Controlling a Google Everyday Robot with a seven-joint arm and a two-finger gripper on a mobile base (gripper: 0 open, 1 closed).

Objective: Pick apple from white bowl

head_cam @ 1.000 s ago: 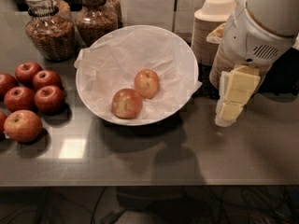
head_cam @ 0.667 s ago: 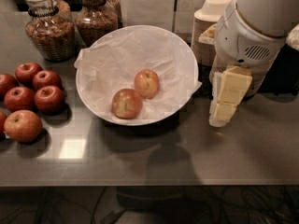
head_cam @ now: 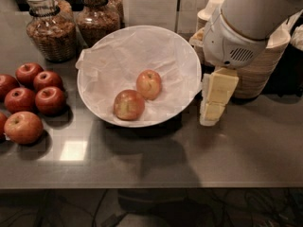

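Pincer (head_cam: pixel 209 119): pale yellow, hanging below the white arm housing (head_cam: pixel 236 41), well above the worktop (head_cam: pixel 236 160) and just beside the right rim of the white bowl (head_cam: pixel 195 60), outside it. Whether the pincer is apart or together cannot be told from this angle; it grips nothing. The apple (head_cam: pixel 149 84), small and pale pinkish-red, lies on the crinkled paper liner (head_cam: pixel 118 56) near the bowl's centre. It touches, or nearly touches, a slightly larger, redder apple (head_cam: pixel 129 104) to its lower left. Dark red apples (head_cam: pixel 49 100) sit in a group on the worktop at left. Two glass jars (head_cam: pixel 51 27) stand behind them. A stack of beige paper bowls (head_cam: pixel 258 74) stands behind the arm.
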